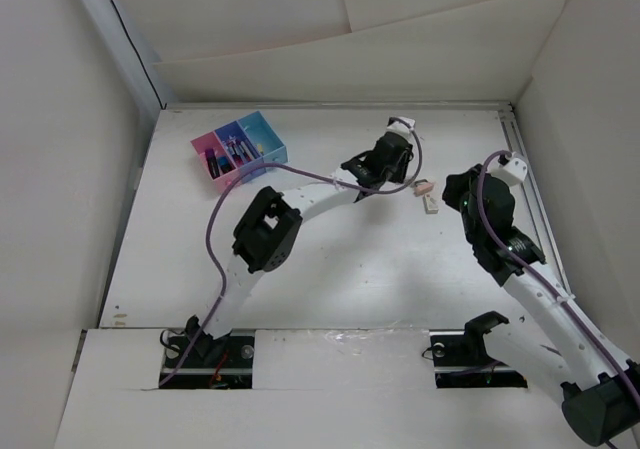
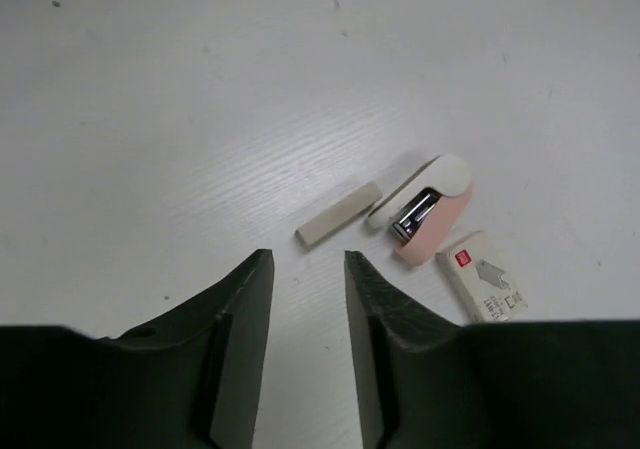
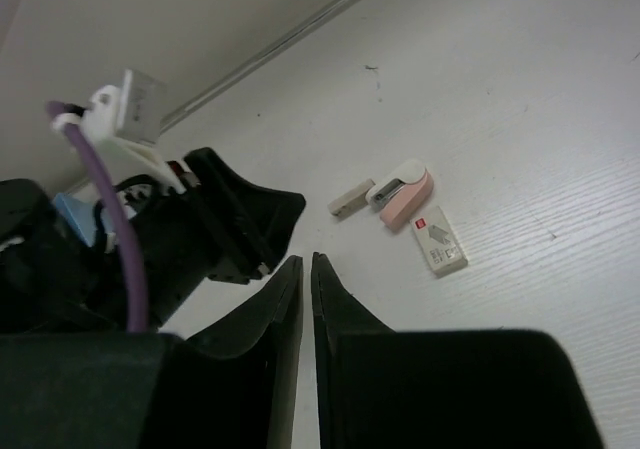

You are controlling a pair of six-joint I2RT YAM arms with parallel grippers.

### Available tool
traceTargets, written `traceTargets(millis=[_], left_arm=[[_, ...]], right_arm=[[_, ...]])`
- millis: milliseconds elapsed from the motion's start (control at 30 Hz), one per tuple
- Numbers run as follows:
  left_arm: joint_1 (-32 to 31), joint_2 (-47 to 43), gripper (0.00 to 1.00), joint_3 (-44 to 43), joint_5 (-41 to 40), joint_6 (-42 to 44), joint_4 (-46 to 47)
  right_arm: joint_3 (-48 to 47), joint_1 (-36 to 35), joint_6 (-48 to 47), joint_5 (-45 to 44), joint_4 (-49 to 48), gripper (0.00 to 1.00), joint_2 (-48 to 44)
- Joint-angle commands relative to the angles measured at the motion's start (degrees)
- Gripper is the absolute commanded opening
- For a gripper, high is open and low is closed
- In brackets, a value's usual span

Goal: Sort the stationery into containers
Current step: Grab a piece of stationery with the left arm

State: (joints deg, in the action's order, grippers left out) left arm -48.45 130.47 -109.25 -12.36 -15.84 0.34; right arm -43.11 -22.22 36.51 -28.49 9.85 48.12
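You're hovering your left end effector [image 2: 308, 259] just short of the pale eraser [image 2: 339, 214], jaws parted and empty, apparently lining up a pick. The pink stapler [image 2: 432, 207] and staple box [image 2: 483, 287] are lying beside it. The containers [image 1: 268, 134] are waiting at the upper left of the overhead view. Your right end effector [image 3: 306, 261] is hanging clenched and empty.

We see three open-topped containers [image 1: 240, 149] joined in a row at about 10 o'clock in the top view: a pink box [image 1: 206, 150], a purple-blue box [image 1: 232, 134] and a light blue box [image 1: 268, 134]. Dark markers [image 1: 216, 164] and thin pens [image 1: 238, 152] lean inside the pink and purple-blue ones. At about 2 o'clock three loose pieces lie flat. They are a pink-and-white mini stapler [image 2: 425, 209], a pale eraser bar [image 2: 338, 214] just beside it at its 9 o'clock, and a small white packet [image 2: 482, 276] with a red mark at its 5 o'clock.
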Motion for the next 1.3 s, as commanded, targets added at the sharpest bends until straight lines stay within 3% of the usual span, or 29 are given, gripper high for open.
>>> traceTargets(millis=[0,33,100,400,567,800,1133,1267], left_arm=[[2.3,2.6,0.33,-4.4,4.6,3.7,-1.7],[2.3,3.3,0.43,-5.2,6.3,4.9,-1.7],[2.3,4.1,0.50,-6.1,7.3,6.3,-3.0],[2.3,10.5,0.54,-15.3,8.0,10.0,-8.3],[2.3,13.3,0.47,-18.1,9.9,12.9,-9.7],[2.3,13.5,0.47,-15.3,11.4,14.1,-8.1],[2.3,18.9,0.47,-22.5,15.3,14.1,-8.1],[2.3,19.5,0.32,-22.5,16.0,14.1,-7.6]], right_arm=[[-0.6,-0.5,0.2,-0.9,-2.1,0.15,-0.2],[-0.6,-0.5,0.2,-0.9,-2.1,0.20,0.3],[-0.6,-0.5,0.2,-0.3,-2.1,0.24,0.3],[-1.1,-0.5,0.2,0.3,-2.1,0.30,0.9],[-1.1,-0.5,0.2,0.3,-2.1,0.31,0.9],[-1.1,-0.5,0.2,0.3,-2.1,0.31,1.5],[-1.1,-0.5,0.2,0.8,-2.1,0.32,2.0],[-1.1,-0.5,0.2,1.3,-2.1,0.32,2.5]])
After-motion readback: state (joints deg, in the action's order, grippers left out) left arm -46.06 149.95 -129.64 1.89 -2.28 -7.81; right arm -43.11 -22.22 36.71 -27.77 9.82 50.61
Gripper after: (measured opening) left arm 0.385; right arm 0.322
